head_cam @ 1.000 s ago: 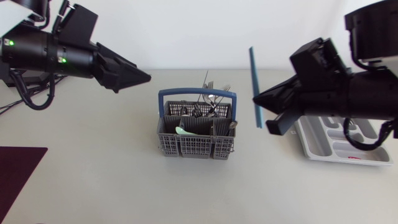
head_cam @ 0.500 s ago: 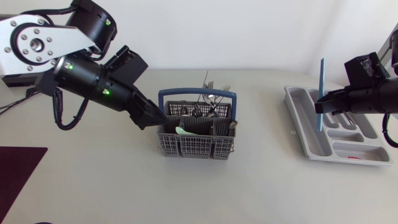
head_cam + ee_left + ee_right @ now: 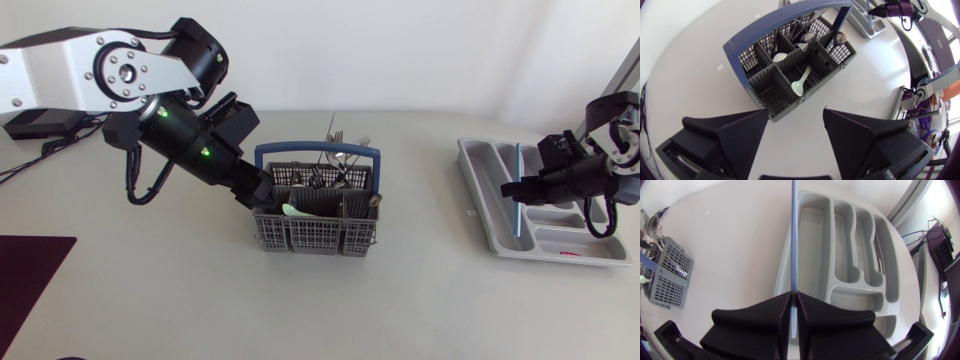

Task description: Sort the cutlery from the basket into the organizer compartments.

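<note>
The grey cutlery basket (image 3: 300,238) with a blue handle stands mid-table, holding metal forks and spoons (image 3: 335,165) and a pale green spoon (image 3: 297,211). My left gripper (image 3: 262,195) hangs open just above the basket's left rim. In the left wrist view its fingers (image 3: 740,135) stand wide apart and empty, with the basket (image 3: 765,90) and green spoon (image 3: 800,86) ahead. My right gripper (image 3: 515,190) is shut on a long thin blue stick (image 3: 519,210). It holds the stick lengthwise over the left part of the grey organizer (image 3: 482,185). The right wrist view shows the stick (image 3: 794,230) clamped between the fingers.
The organizer (image 3: 815,250) has several long compartments and smaller ones, all bare but one long one, which holds a piece of metal cutlery. A dark red mat (image 3: 25,270) lies at the table's front left corner. Cables trail at the far left edge. Open tabletop lies between basket and organizer.
My left arm swung down and right, from high above the table to the basket's left rim. My right arm carried the blue stick rightward and tipped it from upright to flat over the organizer.
</note>
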### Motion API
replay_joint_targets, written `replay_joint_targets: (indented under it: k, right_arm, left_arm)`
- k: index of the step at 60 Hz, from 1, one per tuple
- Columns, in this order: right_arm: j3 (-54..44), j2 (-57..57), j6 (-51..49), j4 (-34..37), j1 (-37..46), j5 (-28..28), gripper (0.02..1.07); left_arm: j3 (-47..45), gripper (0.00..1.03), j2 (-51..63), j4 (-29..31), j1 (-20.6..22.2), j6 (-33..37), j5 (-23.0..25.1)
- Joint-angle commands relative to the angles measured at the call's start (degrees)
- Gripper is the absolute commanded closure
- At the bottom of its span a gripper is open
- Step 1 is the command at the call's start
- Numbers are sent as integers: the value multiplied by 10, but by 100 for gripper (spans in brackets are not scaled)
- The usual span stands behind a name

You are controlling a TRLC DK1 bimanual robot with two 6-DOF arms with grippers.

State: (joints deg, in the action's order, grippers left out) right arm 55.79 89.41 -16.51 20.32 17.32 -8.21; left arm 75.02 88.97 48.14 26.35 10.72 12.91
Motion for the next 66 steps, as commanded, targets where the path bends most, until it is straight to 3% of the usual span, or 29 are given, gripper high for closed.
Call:
replay_joint_targets:
  k: [1,12,34,40,48,51,66]
  right_arm:
    - [25,41,11,-15,3,8,102]
    - [59,104,20,-22,4,20,101]
    - [89,175,29,-33,3,45,99]
    - [87,178,31,-36,2,50,83]
    - [72,170,32,-46,-1,56,46]
    - [66,163,32,-49,-2,58,38]
    - [27,116,32,-61,-6,59,32]
  left_arm:
    - [31,31,26,12,5,-29,-5]
    - [64,31,58,32,20,-53,-31]
    - [62,33,74,35,23,-62,-34]
    - [65,34,82,35,24,-71,-34]
    - [69,37,95,39,34,-78,-36]
    - [70,39,97,39,36,-83,-36]
    - [72,44,114,17,49,-109,-74]
